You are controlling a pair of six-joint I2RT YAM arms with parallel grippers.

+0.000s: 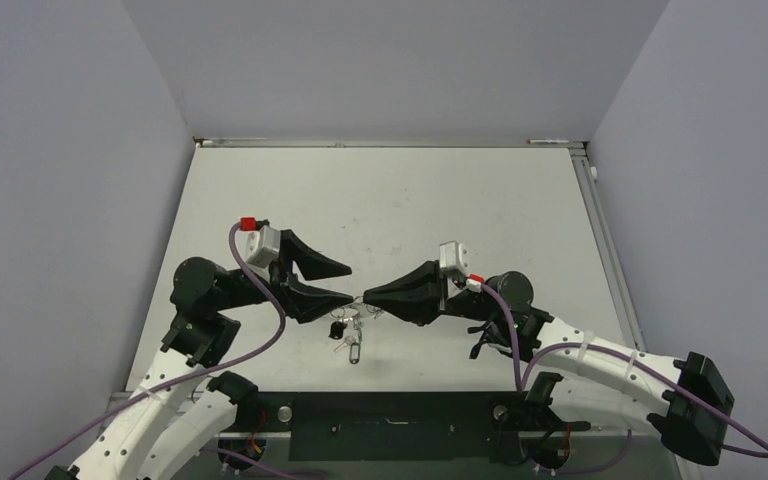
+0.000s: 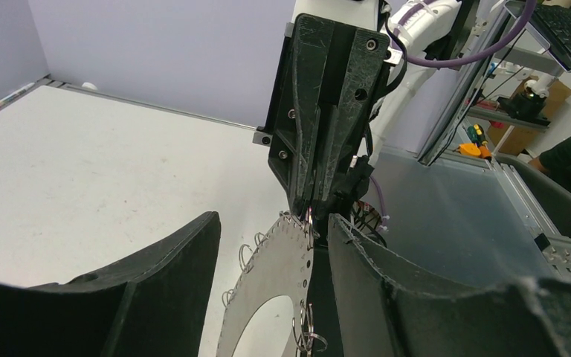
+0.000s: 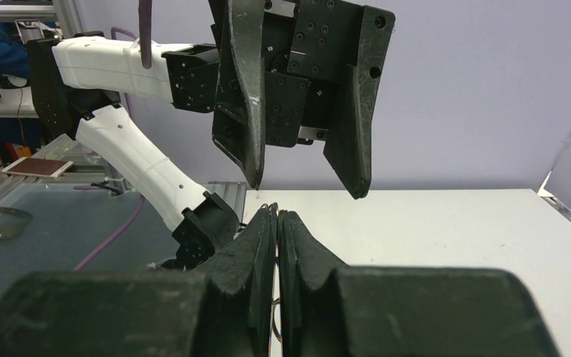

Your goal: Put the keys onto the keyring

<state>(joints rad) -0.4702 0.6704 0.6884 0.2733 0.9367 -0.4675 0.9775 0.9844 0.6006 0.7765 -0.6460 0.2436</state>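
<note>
R gripper (image 1: pixel 368 297), jaws clamped on the keyring (image 2: pixel 308 218), seemingly steadies it above the worktop (image 1: pixel 410 200). L gripper (image 1: pixel 350 282), at its 9 o'clock w/ jaws apart, looks set to feed the keys (image 1: pixel 352 345).

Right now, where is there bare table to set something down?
Bare: the far half of the table, up to the back wall. Crowded: the near middle, where the left claw, the right claw and the keys meet.
</note>
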